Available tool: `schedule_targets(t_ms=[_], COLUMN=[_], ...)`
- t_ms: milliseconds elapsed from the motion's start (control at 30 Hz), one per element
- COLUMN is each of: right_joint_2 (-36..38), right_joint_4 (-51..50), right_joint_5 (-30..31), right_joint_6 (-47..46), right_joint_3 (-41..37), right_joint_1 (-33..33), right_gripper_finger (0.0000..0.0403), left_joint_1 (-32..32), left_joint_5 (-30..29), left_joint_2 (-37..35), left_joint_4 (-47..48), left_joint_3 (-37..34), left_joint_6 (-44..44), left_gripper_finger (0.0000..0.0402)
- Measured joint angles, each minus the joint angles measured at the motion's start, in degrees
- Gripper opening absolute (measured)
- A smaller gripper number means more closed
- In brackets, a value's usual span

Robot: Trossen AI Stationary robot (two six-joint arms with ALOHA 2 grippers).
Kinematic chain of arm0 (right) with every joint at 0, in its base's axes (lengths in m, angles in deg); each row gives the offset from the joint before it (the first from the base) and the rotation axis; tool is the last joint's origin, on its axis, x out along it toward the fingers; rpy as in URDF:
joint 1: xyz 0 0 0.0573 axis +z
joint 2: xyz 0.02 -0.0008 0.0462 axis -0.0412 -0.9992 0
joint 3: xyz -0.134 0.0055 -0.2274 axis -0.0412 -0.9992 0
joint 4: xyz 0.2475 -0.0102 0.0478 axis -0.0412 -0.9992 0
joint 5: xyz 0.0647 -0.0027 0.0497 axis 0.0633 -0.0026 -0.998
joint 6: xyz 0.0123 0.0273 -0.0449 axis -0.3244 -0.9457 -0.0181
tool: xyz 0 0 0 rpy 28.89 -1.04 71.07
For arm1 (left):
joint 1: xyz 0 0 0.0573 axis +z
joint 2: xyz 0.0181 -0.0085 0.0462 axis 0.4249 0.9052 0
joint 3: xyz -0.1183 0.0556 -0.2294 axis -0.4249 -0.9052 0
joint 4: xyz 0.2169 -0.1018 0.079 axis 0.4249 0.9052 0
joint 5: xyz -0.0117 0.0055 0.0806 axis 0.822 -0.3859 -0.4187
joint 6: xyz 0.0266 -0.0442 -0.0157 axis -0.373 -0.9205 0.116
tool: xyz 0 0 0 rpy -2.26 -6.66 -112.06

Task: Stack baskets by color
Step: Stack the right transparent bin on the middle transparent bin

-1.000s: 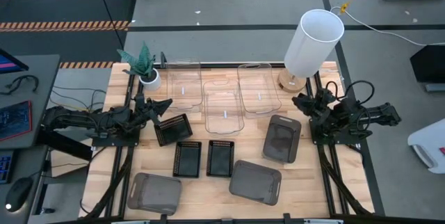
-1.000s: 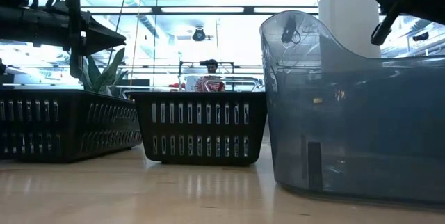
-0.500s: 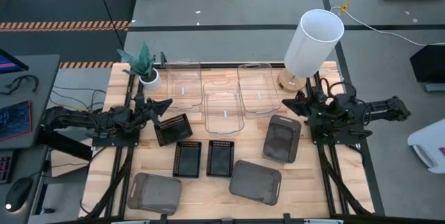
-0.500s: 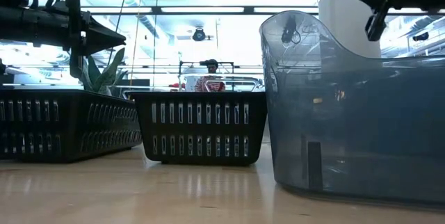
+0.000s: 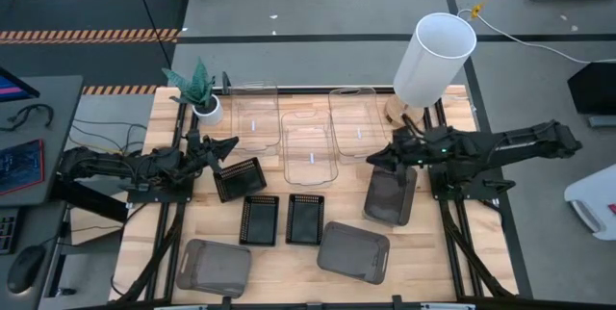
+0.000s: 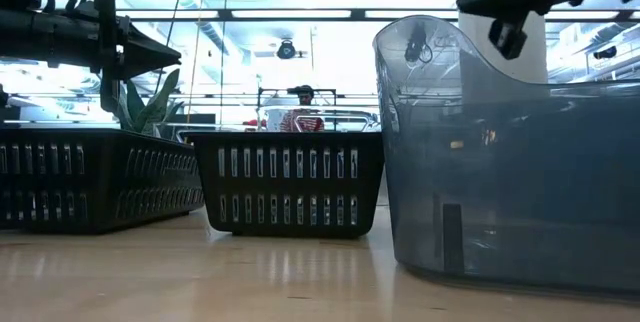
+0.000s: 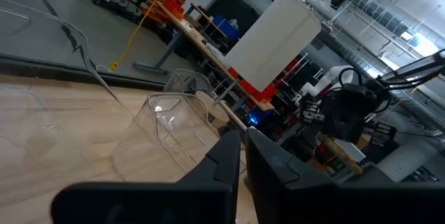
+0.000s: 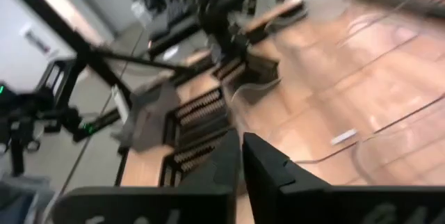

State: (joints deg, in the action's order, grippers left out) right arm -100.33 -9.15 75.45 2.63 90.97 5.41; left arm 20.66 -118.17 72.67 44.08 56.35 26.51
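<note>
Since the earlier pictures my right arm has stretched out from its side of the table toward the middle, and my right gripper now hangs above the far edge of a grey basket, with its fingers together and nothing between them. Nothing else has moved. My left gripper waits on the left side near the plant pot, just beside a tilted black basket; its fingers are also together and empty.

Of the task I judge nothing is done yet: no basket sits inside another. Three clear baskets stand side by side at the far part of the table, near the white cylinder. Two more black baskets lie next to each other in the middle. Two other grey baskets rest near the front edge, well apart. All nine are left to stack.

Black ones are small and slatted, grey ones larger with rounded corners, clear ones transparent
</note>
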Motion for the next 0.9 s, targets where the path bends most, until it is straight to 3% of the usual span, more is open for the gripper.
schedule_targets(t_ms=[233,533,900], right_joint_2=[-9.4,-18.8,-30.2], right_joint_4=[-3.6,-24.6,-39.0], right_joint_5=[-7.7,-4.8,-3.6], right_joint_6=[0.0,3.8,1.1], right_joint_3=[6.3,20.3,28.9], right_joint_1=[-2.1,-3.5,-4.4], right_gripper_finger=[0.0087,0.0110,0.0114], left_joint_1=[0.0,0.0,0.0], left_joint_5=[0.0,0.0,0.0], left_joint_2=[0.0,0.0,0.0], left_joint_4=[0.0,-0.2,-0.2], left_joint_3=[0.0,0.0,0.0], left_joint_6=[0.0,0.0,0.0], left_gripper_finger=[0.0038,0.0039,0.0034])
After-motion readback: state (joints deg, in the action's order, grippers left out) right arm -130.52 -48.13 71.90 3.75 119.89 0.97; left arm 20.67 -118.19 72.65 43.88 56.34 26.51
